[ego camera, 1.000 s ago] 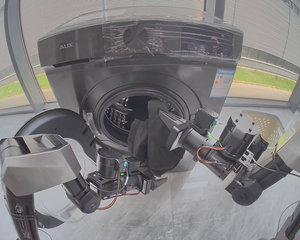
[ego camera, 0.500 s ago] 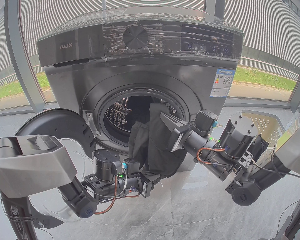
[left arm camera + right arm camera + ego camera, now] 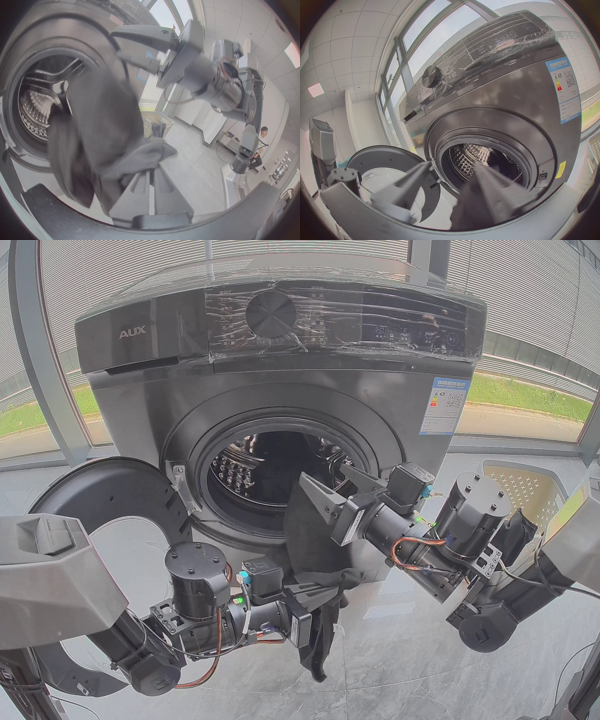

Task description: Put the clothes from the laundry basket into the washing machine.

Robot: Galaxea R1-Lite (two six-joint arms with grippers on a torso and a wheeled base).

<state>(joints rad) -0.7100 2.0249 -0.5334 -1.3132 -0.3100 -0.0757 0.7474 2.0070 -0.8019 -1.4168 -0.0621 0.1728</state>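
Observation:
A dark grey garment hangs in front of the washing machine, below the lip of its open drum. My left gripper is low in front of the machine, shut on the garment's lower folds; its closed fingers pinch the cloth. A loose end dangles toward the floor. My right gripper is open at the drum mouth, just above the garment, holding nothing. In the right wrist view its spread fingers frame the drum, with cloth below them.
The round door is swung open to the left. A pale laundry basket stands on the floor at the right, with dark cloth at its side. Grey tiled floor lies before the machine.
The right gripper has opened and let go of the garment, which slid out of the drum mouth and sagged down. The left gripper shut on it and pulled higher, back toward me.

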